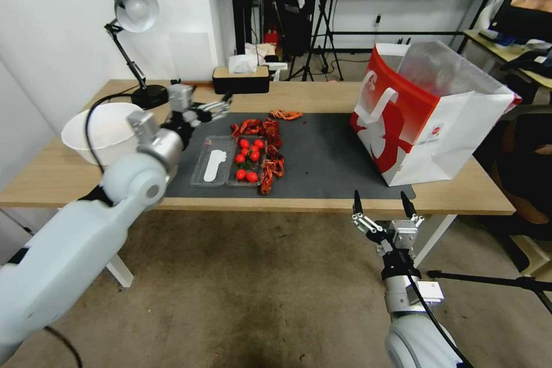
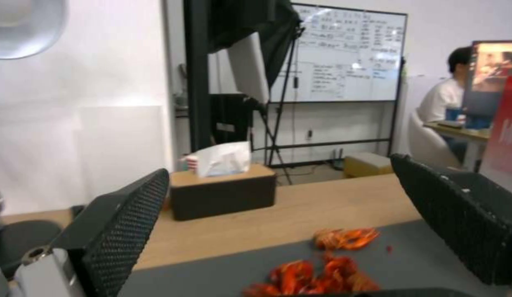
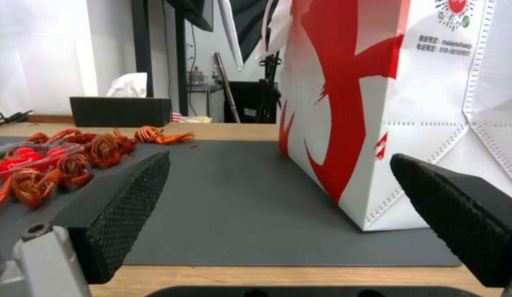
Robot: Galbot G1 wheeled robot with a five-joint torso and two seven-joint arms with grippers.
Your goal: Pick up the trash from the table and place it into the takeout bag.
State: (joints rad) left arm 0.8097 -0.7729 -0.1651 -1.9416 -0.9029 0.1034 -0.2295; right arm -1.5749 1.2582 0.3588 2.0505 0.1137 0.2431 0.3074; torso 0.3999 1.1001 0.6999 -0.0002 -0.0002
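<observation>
Red crayfish shells lie in a strip on the dark grey mat of the table, with one shell apart at the mat's far edge. Beside them is a clear plastic tray holding small red tomatoes and a white utensil. The takeout bag stands open at the right end of the mat. My left gripper hovers open above the mat's far-left corner, short of the shells. My right gripper is open just in front of the table's front edge, facing the bag.
A white basin sits at the table's left end, with a desk lamp behind it. A dark tissue box stands at the far edge. Tripods and desks fill the room behind and to the right.
</observation>
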